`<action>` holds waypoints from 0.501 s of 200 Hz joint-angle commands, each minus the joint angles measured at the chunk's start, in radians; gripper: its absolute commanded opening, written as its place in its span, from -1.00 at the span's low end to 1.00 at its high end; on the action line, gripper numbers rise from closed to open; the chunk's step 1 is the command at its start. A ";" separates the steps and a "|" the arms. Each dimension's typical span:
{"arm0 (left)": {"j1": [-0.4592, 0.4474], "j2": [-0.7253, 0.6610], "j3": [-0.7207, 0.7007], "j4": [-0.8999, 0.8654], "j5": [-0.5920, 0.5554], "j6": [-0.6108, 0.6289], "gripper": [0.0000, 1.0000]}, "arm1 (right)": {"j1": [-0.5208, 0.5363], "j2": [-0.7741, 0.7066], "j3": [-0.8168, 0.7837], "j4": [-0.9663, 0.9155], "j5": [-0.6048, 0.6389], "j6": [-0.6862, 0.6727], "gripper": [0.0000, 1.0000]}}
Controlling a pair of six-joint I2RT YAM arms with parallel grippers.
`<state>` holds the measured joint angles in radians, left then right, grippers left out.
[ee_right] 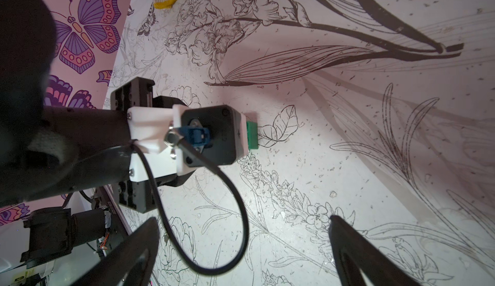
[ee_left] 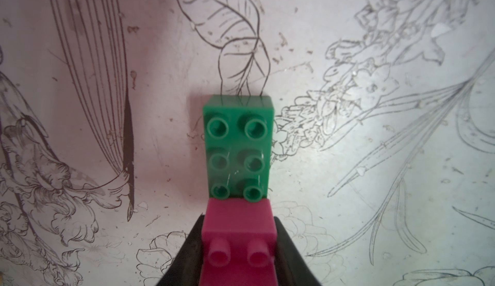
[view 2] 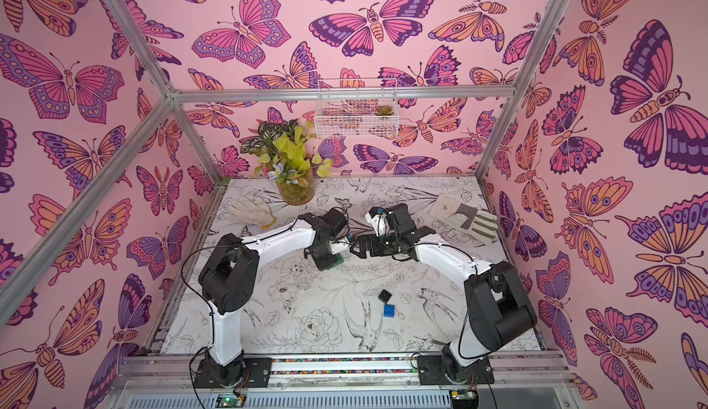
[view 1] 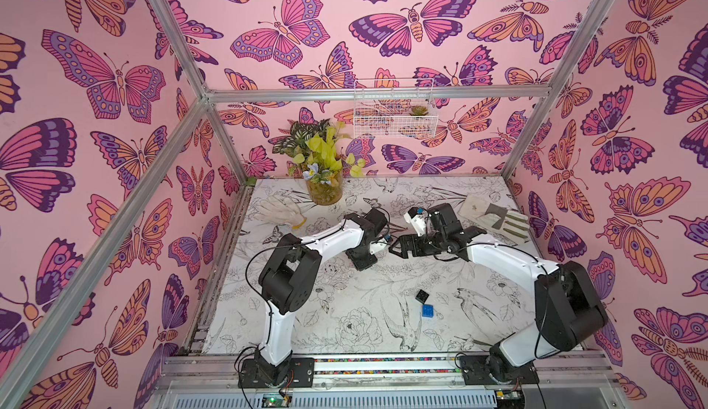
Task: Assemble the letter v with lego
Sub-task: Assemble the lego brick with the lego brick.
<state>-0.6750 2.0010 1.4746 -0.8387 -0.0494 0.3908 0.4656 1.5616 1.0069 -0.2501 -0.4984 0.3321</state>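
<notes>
In the left wrist view a green lego brick (ee_left: 238,148) lies flat on the table with its studs facing up. A pink brick (ee_left: 238,233) sits on its near end. My left gripper (ee_left: 238,227) is shut on that pink brick, one black finger on each side. From above, the left gripper (view 2: 325,260) points straight down at mid-table, and only a green edge (view 2: 338,259) shows beside it. My right gripper (view 1: 396,248) hovers open just to the right, holding nothing, its jaws spread wide (ee_right: 241,244). A black brick (view 1: 422,295) and a blue brick (view 1: 428,309) lie loose nearer the front.
A white glove (view 1: 279,208) lies at the back left and a grey-striped glove (view 1: 494,215) at the back right. A glass vase of plants (view 1: 323,190) stands at the back. A wire basket (view 1: 394,114) hangs on the wall. The two wrists are close together.
</notes>
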 commanded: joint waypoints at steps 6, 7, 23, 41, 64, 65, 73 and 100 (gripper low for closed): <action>0.008 -0.016 -0.027 0.037 0.057 -0.024 -0.49 | 0.007 -0.008 -0.011 0.002 0.003 -0.006 0.98; 0.008 -0.019 -0.027 0.037 0.059 -0.026 -0.48 | 0.007 -0.008 -0.011 0.002 0.004 -0.005 0.98; 0.011 -0.056 -0.020 0.034 0.072 -0.025 -0.48 | 0.007 -0.011 -0.016 0.007 0.006 -0.005 0.98; 0.015 -0.078 -0.006 0.016 0.072 -0.021 -0.48 | 0.007 -0.009 -0.013 0.011 0.000 0.000 0.98; 0.027 -0.070 0.005 -0.012 0.076 -0.021 -0.48 | 0.007 -0.009 -0.010 0.016 -0.005 0.008 0.98; 0.027 -0.070 0.004 -0.011 0.076 -0.020 -0.48 | 0.007 -0.009 -0.011 0.016 -0.006 0.008 0.98; 0.029 -0.068 0.001 -0.013 0.082 -0.020 -0.48 | 0.007 -0.009 -0.011 0.017 -0.005 0.008 0.98; 0.032 -0.049 -0.004 -0.013 0.083 -0.015 -0.48 | 0.007 -0.012 -0.013 0.009 -0.006 -0.006 0.98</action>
<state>-0.6514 1.9488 1.4719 -0.8185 0.0116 0.3771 0.4656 1.5616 1.0065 -0.2432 -0.4988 0.3359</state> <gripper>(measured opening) 0.356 0.991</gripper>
